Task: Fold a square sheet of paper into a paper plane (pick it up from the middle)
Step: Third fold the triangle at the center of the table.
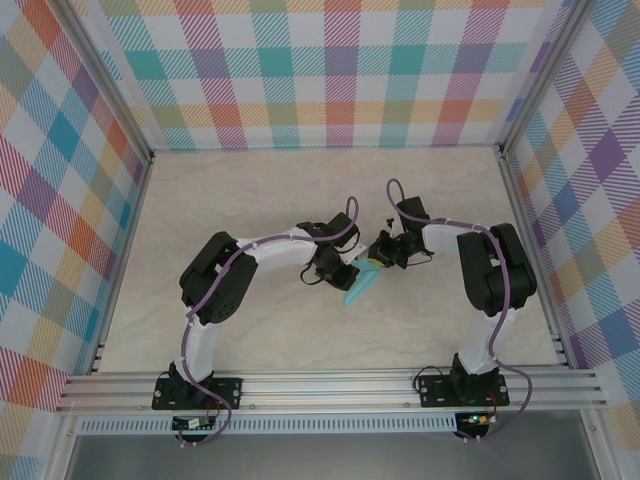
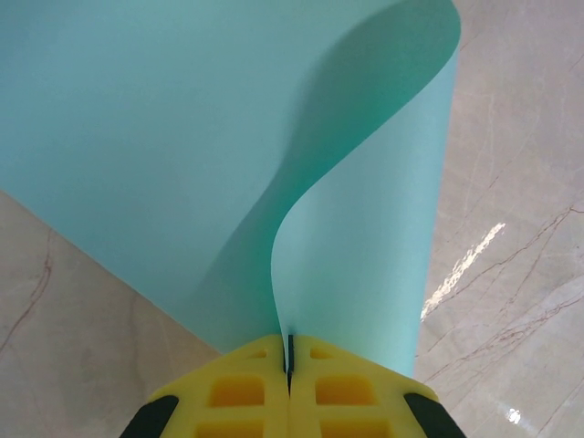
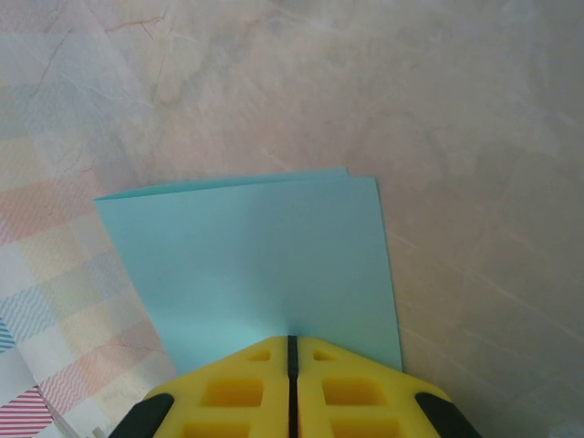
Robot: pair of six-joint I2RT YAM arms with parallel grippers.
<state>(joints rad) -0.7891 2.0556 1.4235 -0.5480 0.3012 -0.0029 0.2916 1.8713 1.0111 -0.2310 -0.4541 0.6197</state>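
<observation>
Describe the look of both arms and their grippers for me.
Both arms match: the left arm and right arm have white links, bulky black joint housings and a thin purple cable looping along each. The left gripper and right gripper have yellow fingers with rectangular recesses and black outer corners.

The square sheet of paper [image 1: 362, 285] hangs near the middle of the table [image 1: 250, 190], between the two grippers and a little nearer the arm bases than either. The left gripper [image 2: 288, 354] clamps it from the left, and the right gripper [image 3: 292, 352] clamps it from the right and slightly behind. At the left wrist the sheet rises from the pinch in two layers, one curling off to the right. At the right wrist two layers lie one on the other ahead of the fingers, above the table, their far edges almost matching
</observation>
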